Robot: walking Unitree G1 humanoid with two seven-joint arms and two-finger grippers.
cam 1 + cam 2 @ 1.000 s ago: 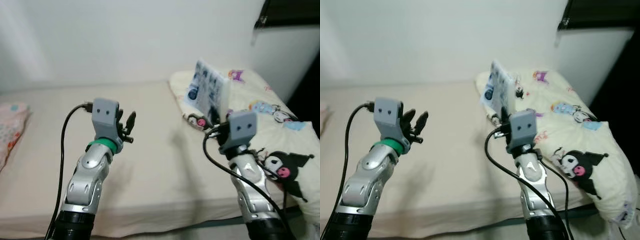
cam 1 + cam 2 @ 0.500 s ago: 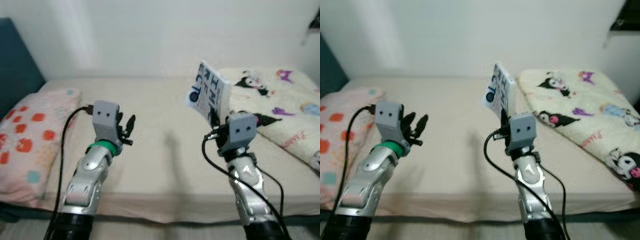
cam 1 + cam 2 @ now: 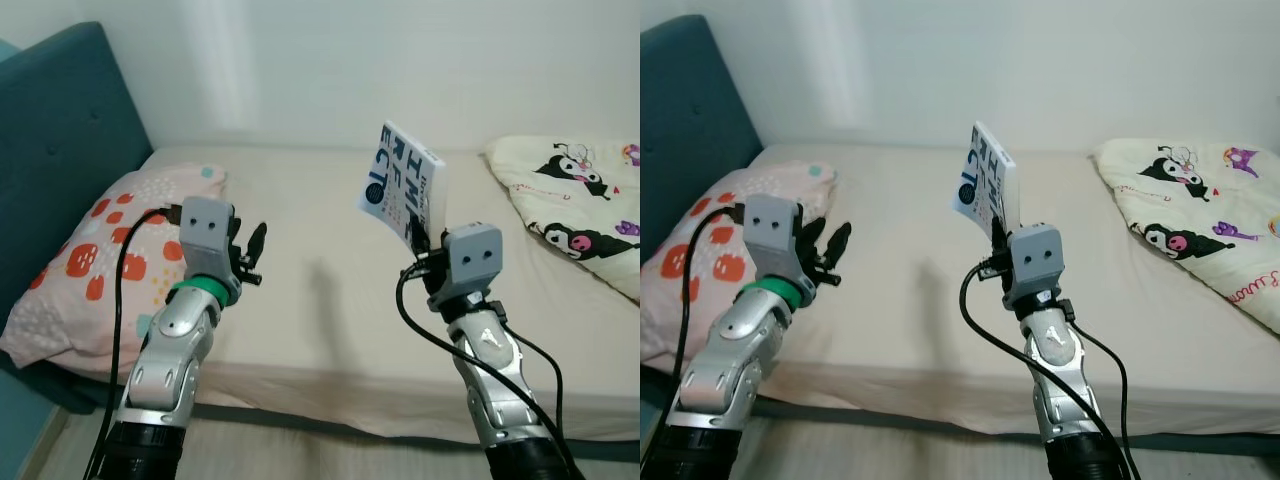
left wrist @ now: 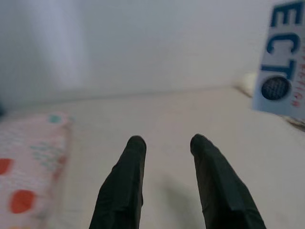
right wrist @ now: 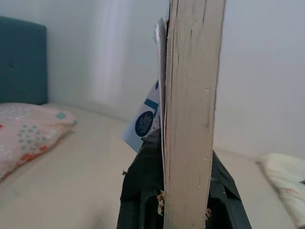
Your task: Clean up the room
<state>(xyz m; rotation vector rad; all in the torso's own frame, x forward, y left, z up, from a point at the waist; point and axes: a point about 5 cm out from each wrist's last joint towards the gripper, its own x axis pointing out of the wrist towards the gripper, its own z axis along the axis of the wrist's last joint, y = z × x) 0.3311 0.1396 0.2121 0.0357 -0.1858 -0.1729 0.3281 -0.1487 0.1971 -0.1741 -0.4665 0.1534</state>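
Book: one, clamped upright by right gripper.

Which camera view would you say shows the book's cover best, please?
The left eye view: the book stands upright in the right tool, with its lettered cover facing the camera. The right eye view shows it similarly. The left wrist view catches one corner, and the right wrist view shows its page edge.

Book cover: large blue letters "ECT"; rest unreadable
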